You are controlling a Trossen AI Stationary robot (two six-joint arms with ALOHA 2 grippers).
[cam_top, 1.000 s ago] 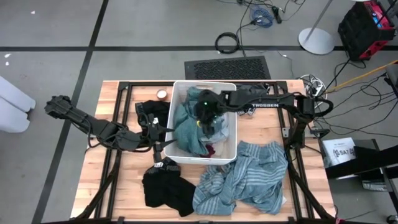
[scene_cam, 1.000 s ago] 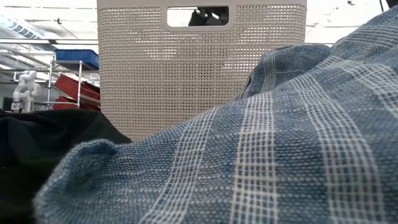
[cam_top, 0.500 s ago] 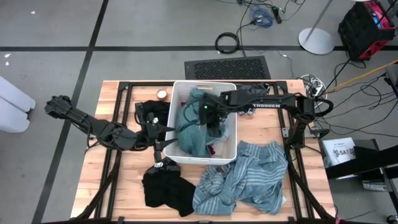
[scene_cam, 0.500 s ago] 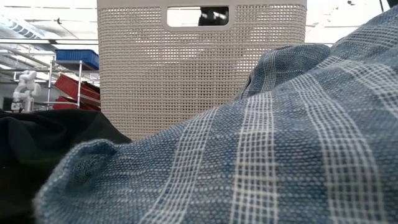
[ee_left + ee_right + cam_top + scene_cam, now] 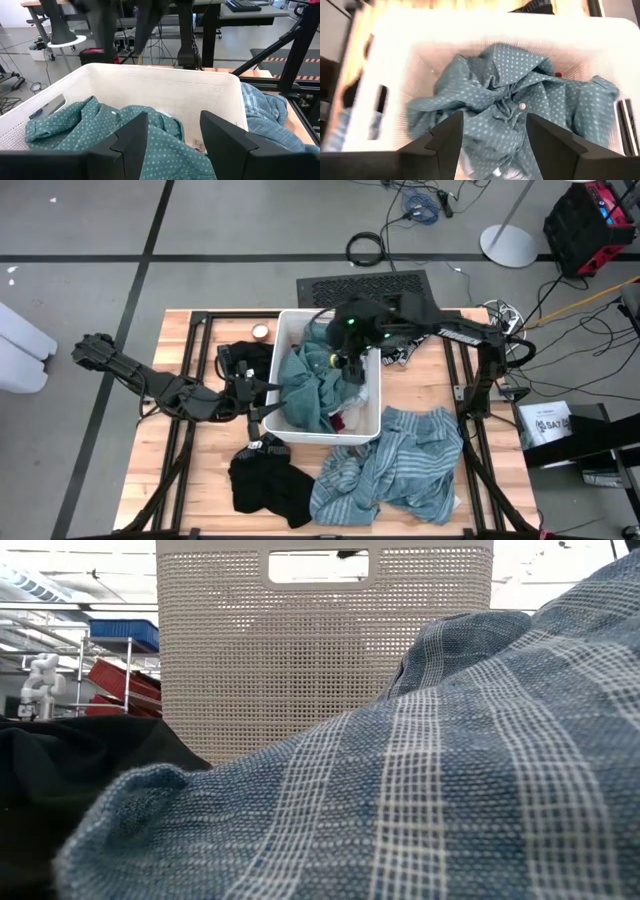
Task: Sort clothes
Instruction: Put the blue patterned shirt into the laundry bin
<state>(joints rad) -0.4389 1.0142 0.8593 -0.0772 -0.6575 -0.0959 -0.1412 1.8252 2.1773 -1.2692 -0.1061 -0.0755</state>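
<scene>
At the near edge of the wooden table [image 5: 190, 510], the blue-grey striped garment [image 5: 395, 470] lay crumpled on the right, spread wider from left to right than from near to far, its pale check lines filling the low view. Just left of it, and touching its edge, sat the black garment [image 5: 268, 485], bunched in a dark heap. Farther in, at the table's middle, stood the white plastic bin [image 5: 375, 395], its long axis running near to far. Inside it the teal polka-dot shirt [image 5: 310, 385] was piled in loose folds with no clear direction, a small white button visible from the right wrist view, and a scrap of magenta cloth [image 5: 338, 420] showed at the bin's near right corner. The left gripper [image 5: 262, 402] waited with its fingertips just over the bin's left wall, pointing inward, jaws wide and empty. The right gripper [image 5: 345, 355] hung above the far part of the bin, over the shirt, jaws apart and holding nothing. Another dark garment [image 5: 245, 358] lay on the table left of the bin's far end.
</scene>
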